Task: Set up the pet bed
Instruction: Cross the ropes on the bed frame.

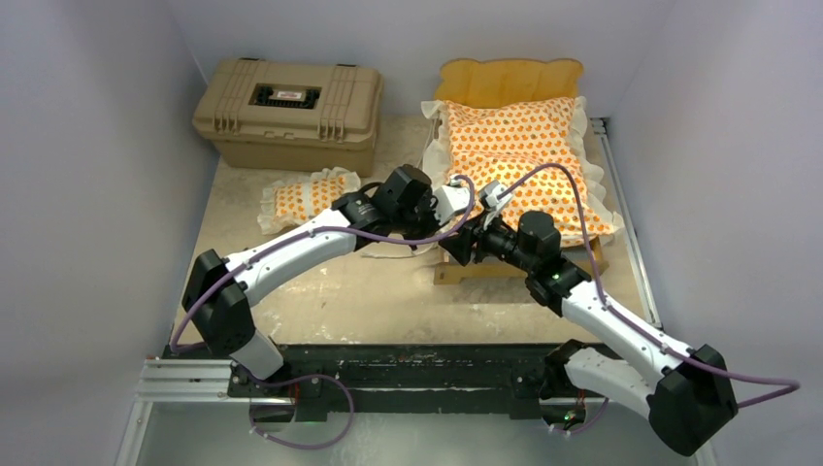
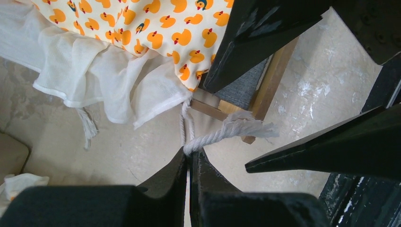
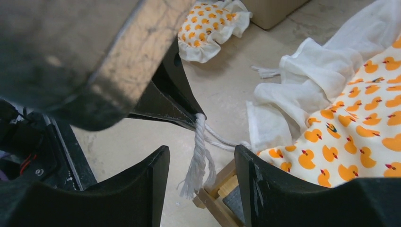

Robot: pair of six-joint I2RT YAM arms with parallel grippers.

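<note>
The pet bed's light-wood frame (image 1: pixel 510 80) stands at the back right, with the duck-print, white-ruffled mattress cushion (image 1: pixel 524 155) lying on it. A white cord tie (image 2: pixel 222 132) comes from the cushion's near corner. My left gripper (image 2: pixel 193 152) is shut on this cord, by the frame's wooden corner (image 2: pixel 267 87). The cord's frayed end (image 3: pixel 196 165) hangs between the fingers of my right gripper (image 3: pixel 201 153), which is open and does not touch it. In the top view both grippers meet at the bed's near left corner, left gripper (image 1: pixel 431 233) and right gripper (image 1: pixel 454 245). The small matching pillow (image 1: pixel 311 194) lies on the table to the left.
A tan plastic hard case (image 1: pixel 288 112) stands shut at the back left, just behind the pillow. The cushion's ruffle (image 2: pixel 108 80) spills over the bed's left side onto the table. Walls close in on both sides.
</note>
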